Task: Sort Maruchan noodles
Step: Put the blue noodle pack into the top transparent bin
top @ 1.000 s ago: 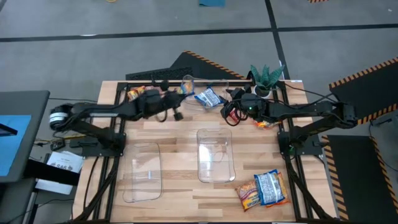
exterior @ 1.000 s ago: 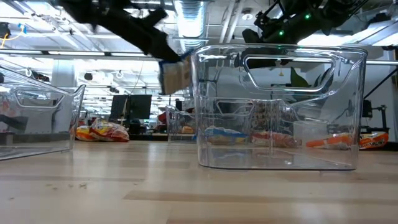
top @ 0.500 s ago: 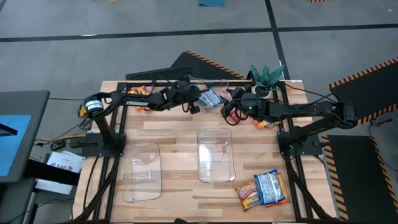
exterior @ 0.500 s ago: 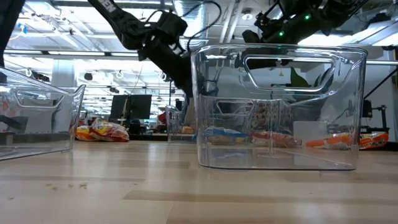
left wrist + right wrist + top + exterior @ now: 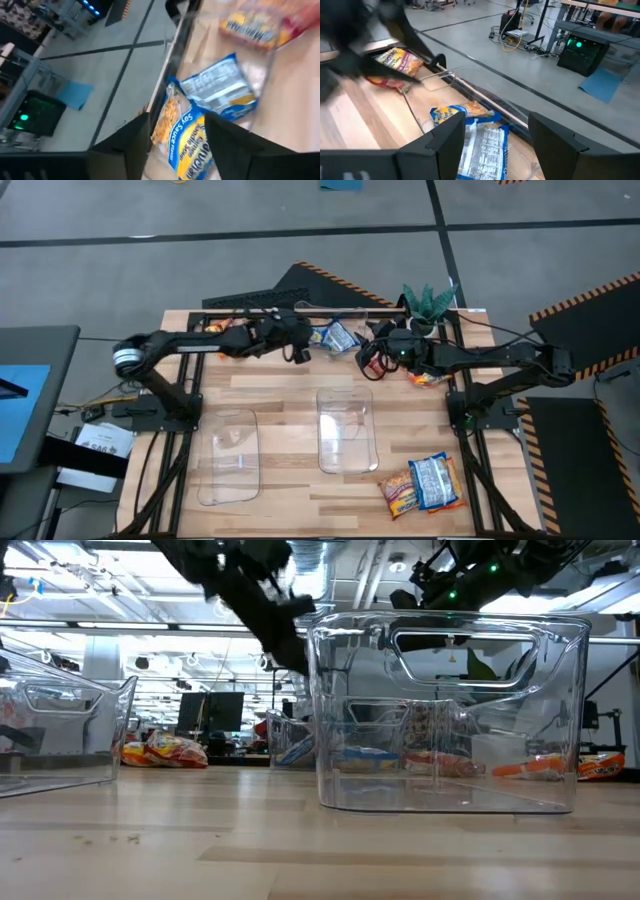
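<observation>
Two blue Maruchan noodle packets lie flat in a clear bin at the table's far middle. In the left wrist view one packet shows its front and the other its back. My left gripper hovers open over them, and the front-up packet shows below the gap between its fingers. My right gripper hangs open at the bin's right side, above the same packets. A red-brown packet lies on the table at the far left.
Two clear bins stand nearer, one at the middle and one to its left. Three packets lie at the near right corner, and an orange one lies under the right arm. A potted plant stands at the far right.
My left gripper carried a packet toward the table's right along the far edge, over the far bin. Its fingers then opened and let go. The packet has dropped into the bin beside the other blue one.
</observation>
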`<state>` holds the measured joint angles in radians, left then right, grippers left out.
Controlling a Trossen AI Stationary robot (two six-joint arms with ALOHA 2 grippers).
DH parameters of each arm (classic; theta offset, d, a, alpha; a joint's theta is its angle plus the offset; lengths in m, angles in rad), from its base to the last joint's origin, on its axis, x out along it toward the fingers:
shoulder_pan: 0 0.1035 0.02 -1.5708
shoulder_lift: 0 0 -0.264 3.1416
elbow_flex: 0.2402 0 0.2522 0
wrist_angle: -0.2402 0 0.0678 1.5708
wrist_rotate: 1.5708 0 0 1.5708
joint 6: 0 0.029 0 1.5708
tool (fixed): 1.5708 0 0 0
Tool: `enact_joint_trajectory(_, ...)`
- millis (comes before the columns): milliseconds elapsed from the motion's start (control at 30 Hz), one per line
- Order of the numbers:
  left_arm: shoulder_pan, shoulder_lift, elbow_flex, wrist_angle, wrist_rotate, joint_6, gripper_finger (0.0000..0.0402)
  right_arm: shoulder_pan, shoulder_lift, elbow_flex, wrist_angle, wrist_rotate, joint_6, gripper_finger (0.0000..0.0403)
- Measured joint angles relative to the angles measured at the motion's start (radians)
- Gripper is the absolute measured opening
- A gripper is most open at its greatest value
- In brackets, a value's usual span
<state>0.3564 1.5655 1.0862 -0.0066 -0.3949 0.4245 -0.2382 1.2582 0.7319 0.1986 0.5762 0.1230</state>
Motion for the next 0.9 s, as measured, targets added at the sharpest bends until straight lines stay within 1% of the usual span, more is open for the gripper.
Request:
enact_joint_trajectory(100,-0.005,-0.111,-0.03,-0.063,0.064,-0.14,0.0199,0.0,-0.014,0.0,-0.048,0.003,0.0,0.024)
enact_joint_trajectory(167,-0.004,-0.2,-0.087,-0.065,0.142,-0.24,0.0201,0.0,-0.033,0.0,-0.118,0.015,0.013,0.024)
enact_joint_trajectory(200,-0.003,-0.245,-0.123,-0.04,0.185,-0.274,0.0202,0.003,-0.041,0.001,-0.154,0.021,0.029,0.024)
enact_joint_trajectory(267,-0.008,-0.344,-0.227,0.033,0.263,-0.312,0.02,0.009,-0.065,0.0,-0.265,0.03,0.07,0.024)
enact_joint_trajectory(333,-0.021,-0.435,-0.347,0.149,0.332,-0.345,0.0197,0.015,-0.084,0.0,-0.362,0.032,0.115,0.024)
enact_joint_trajectory(433,-0.056,-0.571,-0.531,0.318,0.406,-0.389,0.0193,0.037,-0.124,0.001,-0.523,0.028,0.19,0.024)
enact_joint_trajectory(500,-0.088,-0.655,-0.635,0.412,0.432,-0.408,0.0193,0.061,-0.151,0.0,-0.63,-0.001,0.228,0.024)
enact_joint_trajectory(533,-0.103,-0.689,-0.673,0.44,0.438,-0.413,0.0193,0.075,-0.161,-0.001,-0.661,-0.031,0.244,0.024)
enact_joint_trajectory(600,-0.136,-0.762,-0.74,0.474,0.442,-0.427,0.0193,0.103,-0.19,0.0,-0.741,-0.143,0.294,0.024)
enact_joint_trajectory(667,-0.164,-0.82,-0.775,0.478,0.44,-0.43,0.0193,0.132,-0.212,0.0,-0.806,-0.31,0.381,0.024)
enact_joint_trajectory(767,-0.198,-0.887,-0.799,0.456,0.442,-0.429,0.0193,0.188,-0.23,0.0,-0.918,-0.567,0.566,0.024)
enact_joint_trajectory(833,-0.216,-0.918,-0.8,0.421,0.443,-0.425,0.0193,0.247,-0.225,0.0,-0.977,-0.676,0.707,0.024)
enact_joint_trajectory(900,-0.232,-0.928,-0.798,0.426,0.442,-0.428,0.0193,0.312,-0.215,0.0,-1.03,-0.754,0.831,0.024)
